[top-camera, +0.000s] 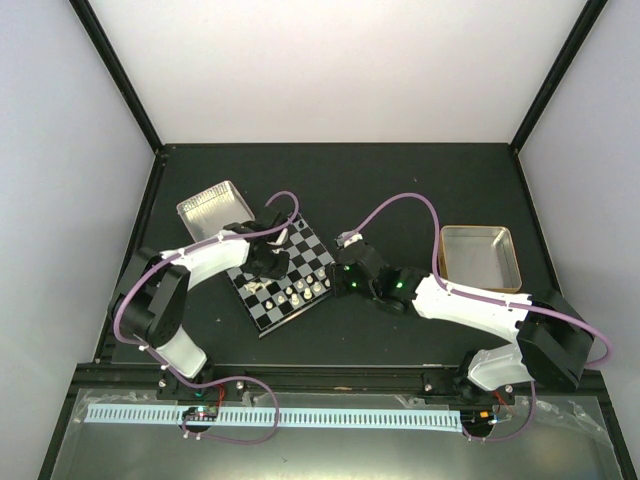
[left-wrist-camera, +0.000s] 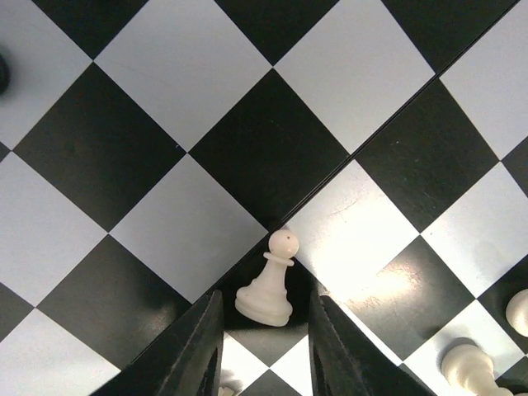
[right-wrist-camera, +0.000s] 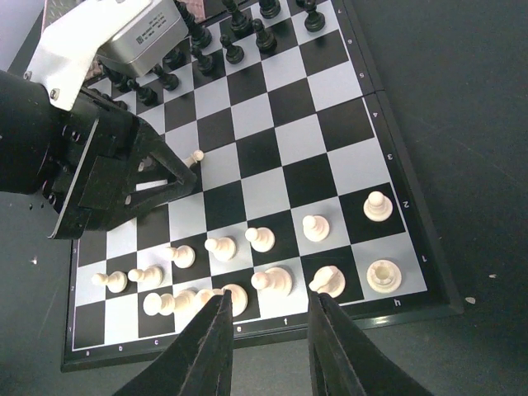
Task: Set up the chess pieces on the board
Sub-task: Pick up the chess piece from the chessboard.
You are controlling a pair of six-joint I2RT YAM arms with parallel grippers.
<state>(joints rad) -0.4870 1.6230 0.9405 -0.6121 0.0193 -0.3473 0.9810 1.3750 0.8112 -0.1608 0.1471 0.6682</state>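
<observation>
On board (right-wrist-camera: 330, 124): seven white pawns (right-wrist-camera: 315, 225) ranked, back row (right-wrist-camera: 276, 280) mostly set; eighth pawn (left-wrist-camera: 266, 289) inside left gripper (left-wrist-camera: 266, 295), you cannot tell if clamped; right gripper (right-wrist-camera: 271, 297) apart, empty.

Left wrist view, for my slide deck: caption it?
White pawn between the fingers of the left gripper, against the checkered board.
</observation>
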